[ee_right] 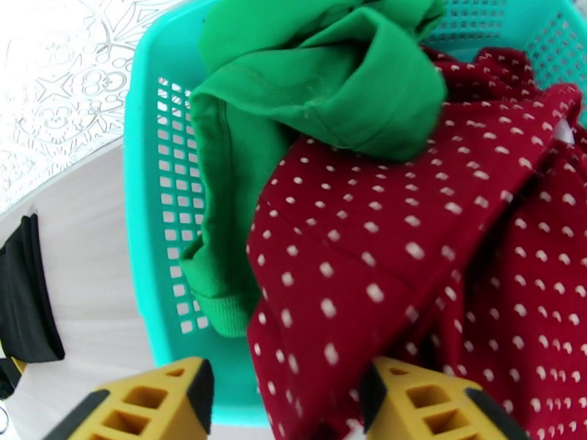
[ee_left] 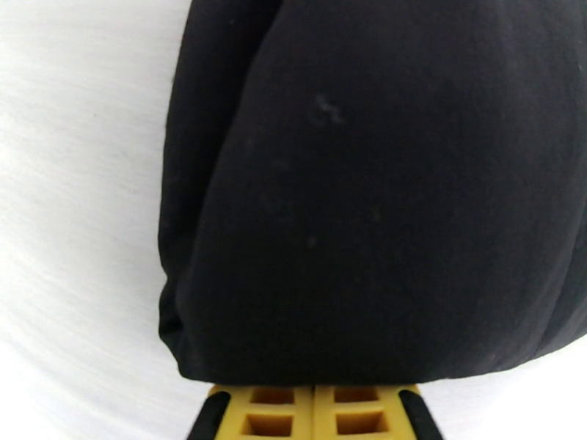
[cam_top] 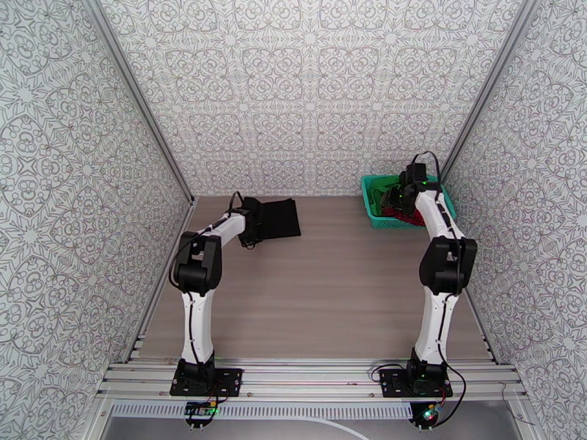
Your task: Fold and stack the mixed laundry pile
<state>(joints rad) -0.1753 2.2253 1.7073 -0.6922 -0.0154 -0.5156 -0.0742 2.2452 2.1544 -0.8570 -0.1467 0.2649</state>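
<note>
The black garment [cam_top: 279,218] lies flat on the table at the back left, seen close up as dark cloth [ee_left: 381,185] in the left wrist view. My left gripper [ee_left: 314,413] is shut, its yellow fingertips together at the garment's near edge; I cannot tell whether any cloth is pinched. The dark red dotted garment [ee_right: 411,251] and the green garment [ee_right: 323,75] lie crumpled in the teal basket [ee_right: 158,214]. My right gripper [ee_right: 286,412] hangs open over the basket, with the red cloth's near edge between its fingers [ee_right: 147,408].
The teal mesh basket [cam_top: 370,203] stands at the back right corner, close to the right wall. Patterned walls close in the table on three sides. Bare wooden tabletop [cam_top: 323,287] stretches between the two arms.
</note>
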